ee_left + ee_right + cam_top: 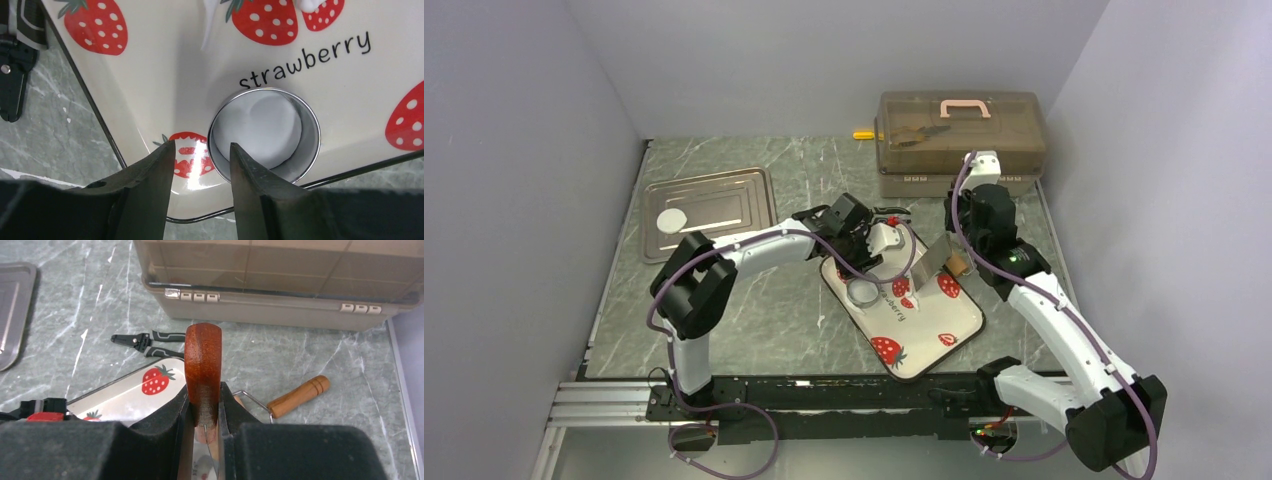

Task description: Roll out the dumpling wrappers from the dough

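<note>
Left gripper half open, empty, at the ring around the dough, right gripper clamped on scraper handle; cutting step, next likely a clean ring lift.

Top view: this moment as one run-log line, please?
left gripper: jaws open at ring cutter | dough: inside ring, on strawberry tray | right gripper: jaws shut on scraper handle | wrapper: one on metal tray
</note>
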Robot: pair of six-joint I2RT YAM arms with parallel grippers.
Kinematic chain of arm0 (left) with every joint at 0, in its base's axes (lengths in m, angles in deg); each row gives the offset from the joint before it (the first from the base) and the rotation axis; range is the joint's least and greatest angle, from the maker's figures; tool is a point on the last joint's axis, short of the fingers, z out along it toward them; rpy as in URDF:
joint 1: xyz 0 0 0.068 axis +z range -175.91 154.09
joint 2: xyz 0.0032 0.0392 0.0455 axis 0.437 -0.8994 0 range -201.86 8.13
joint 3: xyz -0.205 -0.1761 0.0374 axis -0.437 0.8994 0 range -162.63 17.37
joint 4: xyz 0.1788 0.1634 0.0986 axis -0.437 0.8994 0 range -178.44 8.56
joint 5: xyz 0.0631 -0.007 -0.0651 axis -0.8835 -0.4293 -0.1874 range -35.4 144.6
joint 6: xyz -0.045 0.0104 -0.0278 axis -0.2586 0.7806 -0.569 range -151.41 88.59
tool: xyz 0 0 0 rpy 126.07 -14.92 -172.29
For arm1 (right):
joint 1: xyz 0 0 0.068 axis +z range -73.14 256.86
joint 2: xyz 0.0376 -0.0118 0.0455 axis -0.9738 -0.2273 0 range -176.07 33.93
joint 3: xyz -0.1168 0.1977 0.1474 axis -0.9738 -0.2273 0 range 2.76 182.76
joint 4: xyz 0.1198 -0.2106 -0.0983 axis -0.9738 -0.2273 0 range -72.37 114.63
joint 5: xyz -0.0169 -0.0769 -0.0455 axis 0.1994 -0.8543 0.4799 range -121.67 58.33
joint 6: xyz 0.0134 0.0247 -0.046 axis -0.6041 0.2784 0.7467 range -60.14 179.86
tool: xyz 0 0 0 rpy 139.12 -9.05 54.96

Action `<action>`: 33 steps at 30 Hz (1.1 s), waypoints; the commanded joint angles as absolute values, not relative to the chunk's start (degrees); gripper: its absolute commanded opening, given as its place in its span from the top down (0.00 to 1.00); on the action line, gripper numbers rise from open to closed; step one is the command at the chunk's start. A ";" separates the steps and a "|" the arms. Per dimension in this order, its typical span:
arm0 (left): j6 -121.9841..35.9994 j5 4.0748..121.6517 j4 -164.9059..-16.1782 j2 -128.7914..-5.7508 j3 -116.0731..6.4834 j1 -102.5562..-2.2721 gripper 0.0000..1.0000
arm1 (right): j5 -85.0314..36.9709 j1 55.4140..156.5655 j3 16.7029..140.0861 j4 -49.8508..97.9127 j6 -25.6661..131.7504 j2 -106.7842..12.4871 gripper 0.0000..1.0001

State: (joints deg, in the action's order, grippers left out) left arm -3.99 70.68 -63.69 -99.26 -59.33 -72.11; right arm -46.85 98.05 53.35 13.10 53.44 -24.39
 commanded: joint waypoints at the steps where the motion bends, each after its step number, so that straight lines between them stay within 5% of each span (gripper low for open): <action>1: -10.06 69.21 -60.57 -97.98 -60.47 -72.00 0.51 | -45.41 97.78 58.92 13.41 54.31 -22.09 1.00; 9: -12.42 67.80 -59.73 -101.93 -60.69 -72.10 0.56 | -46.59 97.78 59.36 13.27 53.95 -23.29 1.00; 12: -11.44 69.19 -59.94 -102.05 -60.44 -72.14 0.78 | -48.64 97.50 59.55 12.50 54.74 -23.71 1.00; 17: -8.92 71.61 -61.03 -102.08 -61.21 -73.04 1.00 | -47.60 96.99 60.18 12.46 54.08 -23.39 1.00; 28: 6.71 75.33 -64.06 -103.50 -64.70 -77.04 1.00 | -46.52 96.32 59.52 12.33 51.44 -20.76 1.00; 33: 8.08 77.71 -63.75 -104.98 -66.01 -77.90 0.68 | -45.48 94.82 59.49 11.61 50.53 -20.75 1.00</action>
State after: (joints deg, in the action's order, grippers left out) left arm 4.64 74.28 -62.92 -103.67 -63.42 -77.11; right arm -46.33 96.09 57.33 9.60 52.26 -22.23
